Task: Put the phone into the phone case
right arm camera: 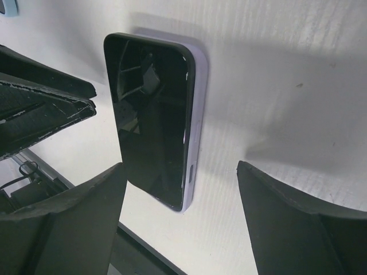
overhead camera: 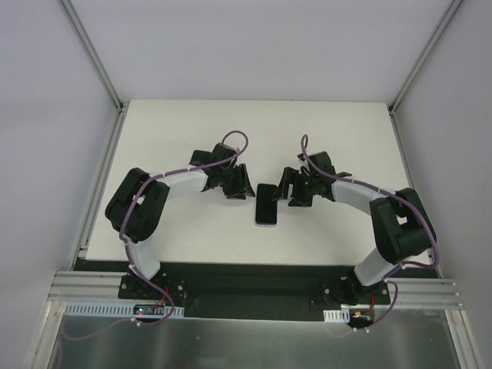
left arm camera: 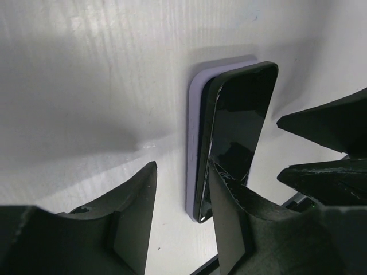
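Note:
A black phone (overhead camera: 267,204) lies screen up in a lilac phone case (overhead camera: 266,224) at the middle of the white table. In the left wrist view the phone (left arm camera: 241,114) sits tilted, its left edge raised above the case wall (left arm camera: 194,143). In the right wrist view the phone (right arm camera: 152,114) has its right edge down inside the case (right arm camera: 196,114). My left gripper (overhead camera: 240,184) is open and empty just left of the phone; its right finger (left arm camera: 235,223) overlaps the phone's near end. My right gripper (overhead camera: 290,188) is open and empty just right of the phone, straddling its near corner (right arm camera: 183,212).
The white table (overhead camera: 192,131) ends in a dark near edge (right arm camera: 143,252) close to the phone. Grey enclosure walls with metal posts (overhead camera: 100,69) stand at the left, right and back. The two grippers face each other across the phone, a few centimetres apart.

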`<action>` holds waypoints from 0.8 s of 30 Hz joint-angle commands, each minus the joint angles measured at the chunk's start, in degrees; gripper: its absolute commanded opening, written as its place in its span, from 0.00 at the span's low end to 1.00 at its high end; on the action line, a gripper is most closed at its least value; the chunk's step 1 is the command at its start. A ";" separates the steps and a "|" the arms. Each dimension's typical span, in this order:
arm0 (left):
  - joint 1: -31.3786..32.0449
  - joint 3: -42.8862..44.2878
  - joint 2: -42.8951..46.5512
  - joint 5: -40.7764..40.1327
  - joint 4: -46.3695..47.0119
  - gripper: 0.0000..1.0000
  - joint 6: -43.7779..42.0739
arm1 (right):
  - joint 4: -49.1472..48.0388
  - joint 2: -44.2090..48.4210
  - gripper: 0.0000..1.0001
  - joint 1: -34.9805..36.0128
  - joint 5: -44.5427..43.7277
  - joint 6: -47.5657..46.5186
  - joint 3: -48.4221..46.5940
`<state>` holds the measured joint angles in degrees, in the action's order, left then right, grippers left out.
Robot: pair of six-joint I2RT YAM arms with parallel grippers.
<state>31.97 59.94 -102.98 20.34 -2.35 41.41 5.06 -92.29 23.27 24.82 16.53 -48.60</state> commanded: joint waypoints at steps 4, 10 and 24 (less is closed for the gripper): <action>1.26 2.46 -3.80 4.45 4.99 0.37 -0.01 | -6.89 2.65 0.81 -0.77 1.63 1.92 3.16; 2.13 0.35 -4.25 4.01 4.99 0.31 1.57 | -11.21 -0.16 0.82 -0.59 4.10 4.73 4.83; 4.07 -0.53 -2.22 0.23 3.59 0.34 1.66 | -14.82 -2.28 0.84 -0.59 7.17 8.69 4.65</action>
<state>35.66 60.05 -107.35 23.38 2.37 43.40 -7.55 -94.48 22.74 30.81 24.03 -44.01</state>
